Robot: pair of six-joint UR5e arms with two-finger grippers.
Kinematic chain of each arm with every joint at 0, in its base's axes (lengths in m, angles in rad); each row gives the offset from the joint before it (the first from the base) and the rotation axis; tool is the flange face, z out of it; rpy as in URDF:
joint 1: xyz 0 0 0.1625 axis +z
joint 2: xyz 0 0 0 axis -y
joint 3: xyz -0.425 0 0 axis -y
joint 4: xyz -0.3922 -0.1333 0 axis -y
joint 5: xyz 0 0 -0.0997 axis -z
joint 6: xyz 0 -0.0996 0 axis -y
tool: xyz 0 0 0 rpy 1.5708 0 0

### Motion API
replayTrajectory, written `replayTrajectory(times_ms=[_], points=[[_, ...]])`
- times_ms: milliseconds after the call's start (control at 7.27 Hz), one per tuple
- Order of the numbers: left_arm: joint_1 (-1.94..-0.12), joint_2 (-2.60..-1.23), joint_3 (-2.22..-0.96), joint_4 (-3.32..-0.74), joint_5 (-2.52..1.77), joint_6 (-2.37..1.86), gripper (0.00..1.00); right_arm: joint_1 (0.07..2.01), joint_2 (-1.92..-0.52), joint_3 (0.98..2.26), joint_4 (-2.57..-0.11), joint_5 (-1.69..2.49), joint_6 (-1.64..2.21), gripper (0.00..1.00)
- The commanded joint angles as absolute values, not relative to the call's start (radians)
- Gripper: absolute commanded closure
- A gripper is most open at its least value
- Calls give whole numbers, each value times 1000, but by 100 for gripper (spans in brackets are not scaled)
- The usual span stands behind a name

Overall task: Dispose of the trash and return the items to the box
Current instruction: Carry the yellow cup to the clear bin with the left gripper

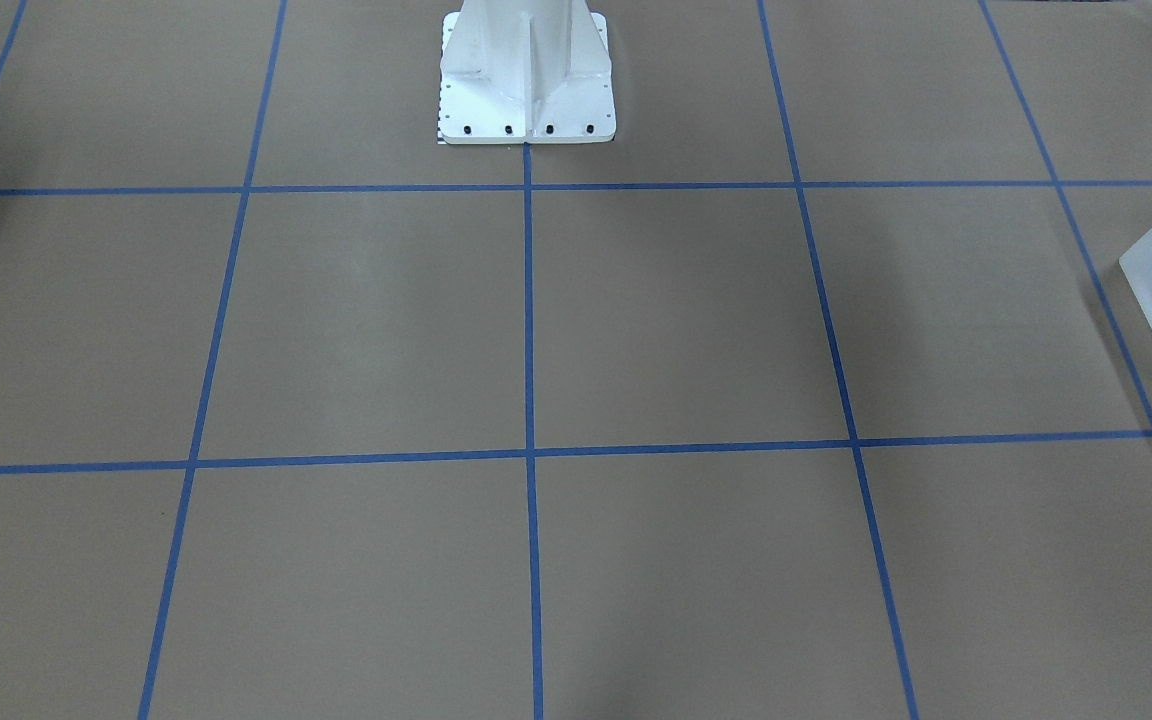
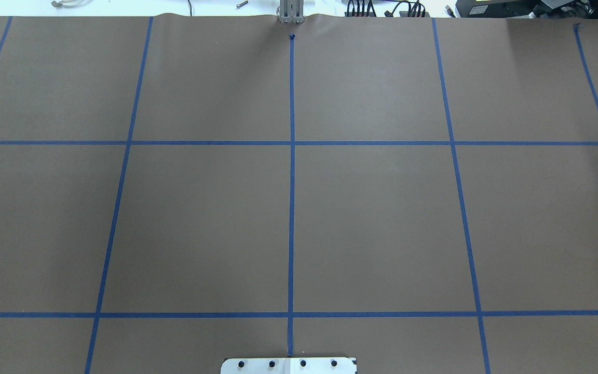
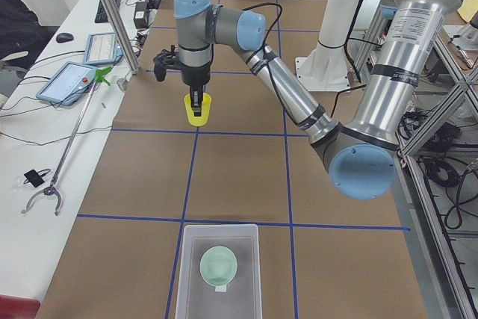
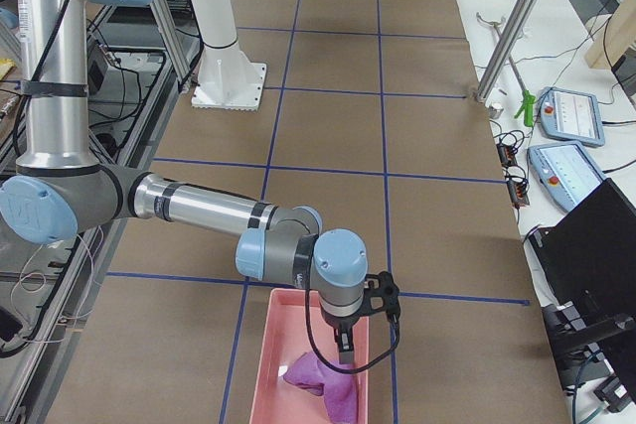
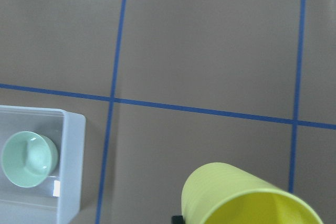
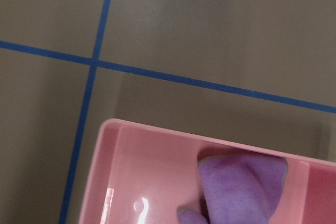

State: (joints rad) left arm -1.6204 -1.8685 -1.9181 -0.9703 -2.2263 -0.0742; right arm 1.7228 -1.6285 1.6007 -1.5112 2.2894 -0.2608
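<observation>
My left gripper (image 3: 196, 102) holds the yellow cup (image 3: 199, 110) by its rim above the table, one finger inside it. In the left wrist view the cup (image 5: 247, 200) fills the bottom right, tilted. The frosted white box (image 3: 187, 274) stands near the table's left end, with the mint-green bowl (image 3: 219, 265) upright inside it; both also show in the left wrist view, box (image 5: 71, 166) and bowl (image 5: 29, 159). My right gripper (image 4: 344, 353) hangs over a pink tray (image 4: 266, 369). I cannot tell whether it is open or shut.
A crumpled purple cloth (image 4: 328, 384) lies in the pink tray (image 6: 147, 182) at the table's right end. The white pedestal (image 1: 526, 80) stands at the robot's side of the table. Blue tape lines grid the brown table. An upright metal post (image 3: 112, 16) stands at the operators' edge.
</observation>
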Motion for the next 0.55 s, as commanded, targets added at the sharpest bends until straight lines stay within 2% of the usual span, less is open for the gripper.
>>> replayTrajectory(times_ms=[0,275,412], points=[[-1765,-1806,-1642,-1175,-2265,168,100,1614,-1632,1772,-1520,2380,-3,0],[-1781,-1653,-1477,-1511,-2292,183,100,1446,-1631,1932,-1522,2388,374,0],[-1798,-1622,-1374,-1629,-2304,211,100,1393,-1631,1978,-1522,2387,455,0]])
